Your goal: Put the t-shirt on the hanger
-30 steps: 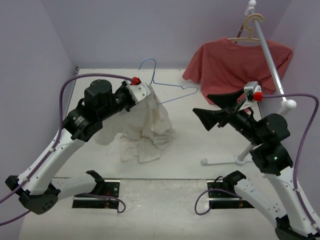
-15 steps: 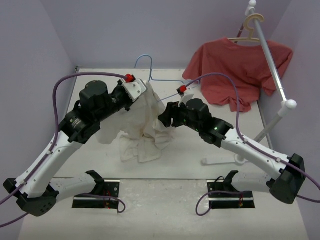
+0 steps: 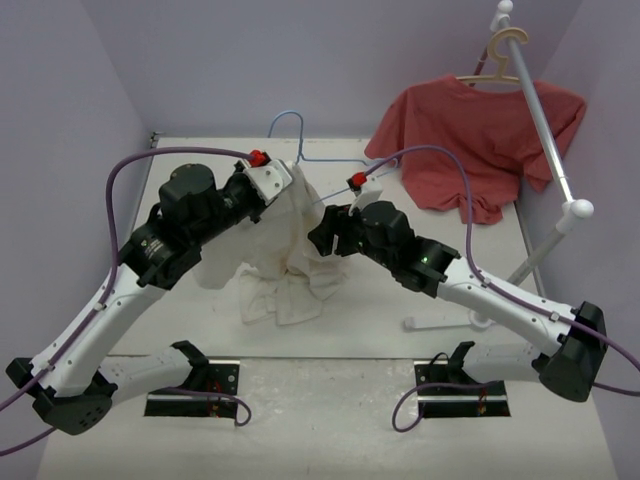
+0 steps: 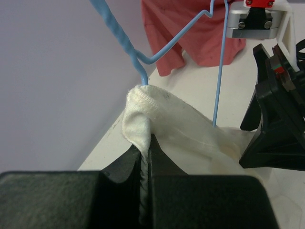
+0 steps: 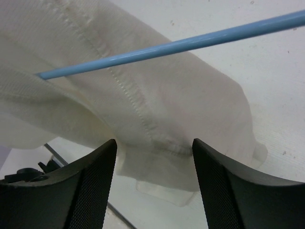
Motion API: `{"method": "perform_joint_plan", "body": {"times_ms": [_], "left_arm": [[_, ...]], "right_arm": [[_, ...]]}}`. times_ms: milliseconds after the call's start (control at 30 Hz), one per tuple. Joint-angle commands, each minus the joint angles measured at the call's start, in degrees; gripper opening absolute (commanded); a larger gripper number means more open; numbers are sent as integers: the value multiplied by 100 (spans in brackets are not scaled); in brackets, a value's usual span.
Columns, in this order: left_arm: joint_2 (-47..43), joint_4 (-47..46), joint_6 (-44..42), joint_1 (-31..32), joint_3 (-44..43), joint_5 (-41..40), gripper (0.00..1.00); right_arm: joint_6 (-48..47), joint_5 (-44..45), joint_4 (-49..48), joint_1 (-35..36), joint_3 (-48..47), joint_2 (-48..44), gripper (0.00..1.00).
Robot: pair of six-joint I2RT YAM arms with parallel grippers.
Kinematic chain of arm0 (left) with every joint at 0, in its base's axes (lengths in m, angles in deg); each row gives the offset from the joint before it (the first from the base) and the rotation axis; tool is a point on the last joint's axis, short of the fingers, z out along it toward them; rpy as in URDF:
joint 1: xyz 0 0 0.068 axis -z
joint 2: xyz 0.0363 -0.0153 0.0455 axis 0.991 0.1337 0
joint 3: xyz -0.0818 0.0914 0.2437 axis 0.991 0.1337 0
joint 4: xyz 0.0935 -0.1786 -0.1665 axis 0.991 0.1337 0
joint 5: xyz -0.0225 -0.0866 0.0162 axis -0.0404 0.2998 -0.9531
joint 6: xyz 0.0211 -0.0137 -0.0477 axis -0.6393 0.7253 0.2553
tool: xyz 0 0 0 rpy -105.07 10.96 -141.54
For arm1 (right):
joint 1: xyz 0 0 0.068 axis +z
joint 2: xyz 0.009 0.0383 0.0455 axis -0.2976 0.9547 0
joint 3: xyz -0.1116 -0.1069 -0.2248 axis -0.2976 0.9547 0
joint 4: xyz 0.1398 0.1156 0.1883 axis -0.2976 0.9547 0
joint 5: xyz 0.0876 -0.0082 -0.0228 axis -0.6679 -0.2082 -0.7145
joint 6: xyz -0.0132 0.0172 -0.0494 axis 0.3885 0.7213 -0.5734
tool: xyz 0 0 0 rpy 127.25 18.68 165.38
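Note:
The cream-white t-shirt (image 3: 292, 262) hangs in wrinkled folds from my left gripper (image 3: 289, 188) down to the table. In the left wrist view the left gripper (image 4: 144, 149) is shut on a fold of the t-shirt's ribbed hem (image 4: 138, 109). The light-blue wire hanger (image 4: 125, 44) runs down into that same fold. Its hook (image 3: 287, 120) points to the far wall and one wire arm (image 5: 190, 44) crosses over the cloth. My right gripper (image 3: 319, 236) is at the shirt's right edge. Its jaws (image 5: 153, 145) stand open, facing a stitched seam (image 5: 143, 114), not pinching it.
A red t-shirt (image 3: 470, 130) hangs on a tan wooden hanger (image 3: 505, 45) from a white rack pole (image 3: 545, 130) at the back right. The rack's foot (image 3: 440, 322) lies on the table beside the right arm. Purple walls close the left, back and right.
The right arm has swung left from near the rack to the shirt's right edge, and its jaws have narrowed. The left gripper keeps its hold; the hanger hook has shifted slightly left.

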State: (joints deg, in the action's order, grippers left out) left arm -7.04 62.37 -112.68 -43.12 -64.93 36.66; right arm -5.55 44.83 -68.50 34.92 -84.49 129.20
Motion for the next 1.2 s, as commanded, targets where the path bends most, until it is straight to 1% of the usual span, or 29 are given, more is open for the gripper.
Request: {"method": "perform_joint_plan", "body": {"times_ms": [0,100,133,200,233,433,667,800,933,1167], "left_arm": [[4,-495,115,9,-38,-148,0],[-4,-504,138,9,-50,-47,0],[-9,-504,137,9,-42,-38,0],[-20,-501,130,9,-41,-32,0],[-32,-496,124,9,-45,-48,0],[-48,-530,124,9,-28,-138,0],[-48,-518,124,9,-20,-118,0],[-48,-569,127,0,24,-122,0],[-22,-595,162,-3,27,-110,0],[-32,-566,176,-26,34,-8,0]], "right_arm": [[21,603,48,331,-300,-304,67],[-15,983,211,410,-380,-197,63],[-19,1057,242,406,-403,-145,60],[-9,1209,371,405,-426,-42,52],[-15,1308,387,411,-416,16,51],[-16,1387,518,429,-444,175,54],[-59,1651,732,437,-521,311,53],[-24,1240,590,469,-518,265,53],[47,1163,502,525,-600,294,53],[98,1144,480,579,-860,648,53]]}}
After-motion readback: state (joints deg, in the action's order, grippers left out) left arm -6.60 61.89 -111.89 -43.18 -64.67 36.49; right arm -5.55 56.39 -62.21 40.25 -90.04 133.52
